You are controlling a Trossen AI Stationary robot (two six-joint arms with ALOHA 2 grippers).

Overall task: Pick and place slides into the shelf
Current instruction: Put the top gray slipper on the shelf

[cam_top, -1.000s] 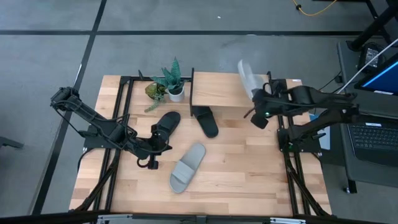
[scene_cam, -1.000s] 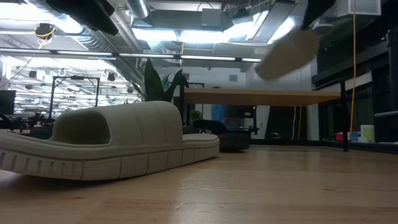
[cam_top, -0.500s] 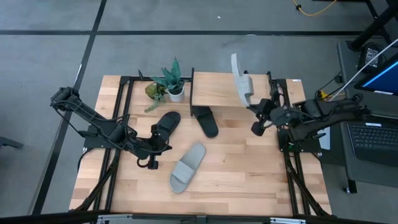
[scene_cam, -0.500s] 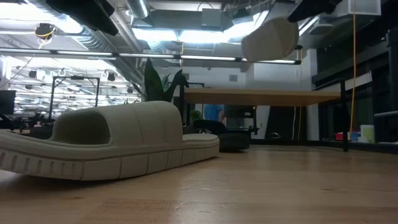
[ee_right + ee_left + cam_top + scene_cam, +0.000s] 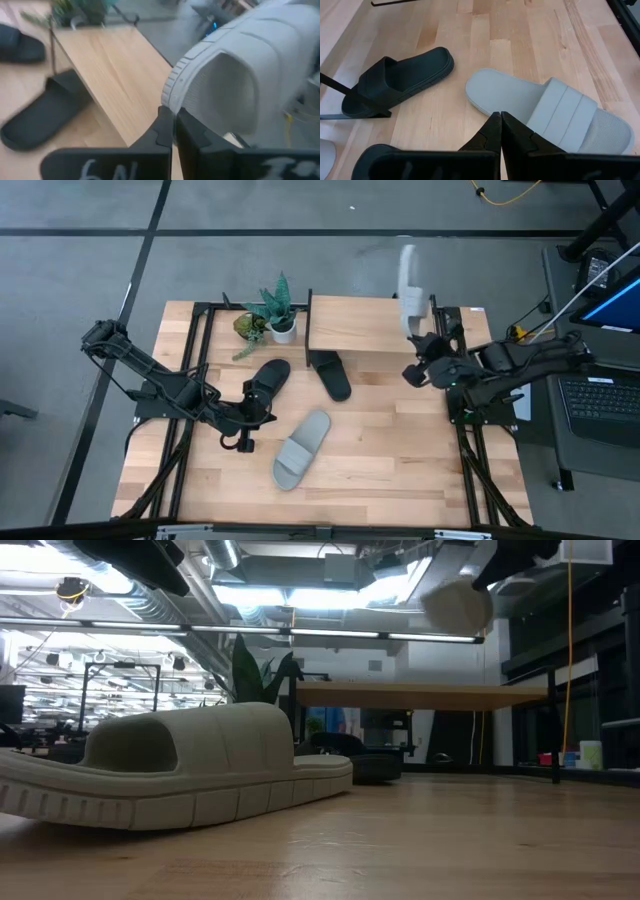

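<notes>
While right gripper [image 5: 420, 360] clamps grey slide [image 5: 410, 275] aloft | left gripper [image 5: 243, 440] closed | wooden table [image 5: 400, 450]

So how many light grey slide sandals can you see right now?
2: one light grey slide sandal lying mid-table, another held aloft by the right gripper beside the wooden shelf.

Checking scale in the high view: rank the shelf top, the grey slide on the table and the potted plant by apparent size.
1. Shelf top, largest.
2. Grey slide on the table.
3. Potted plant; its spread leaves look about as big as the slide, so that order is unsure.

Right gripper [image 5: 415, 358] raised and clamped; left gripper [image 5: 243, 442] closed, well above the table.
</notes>
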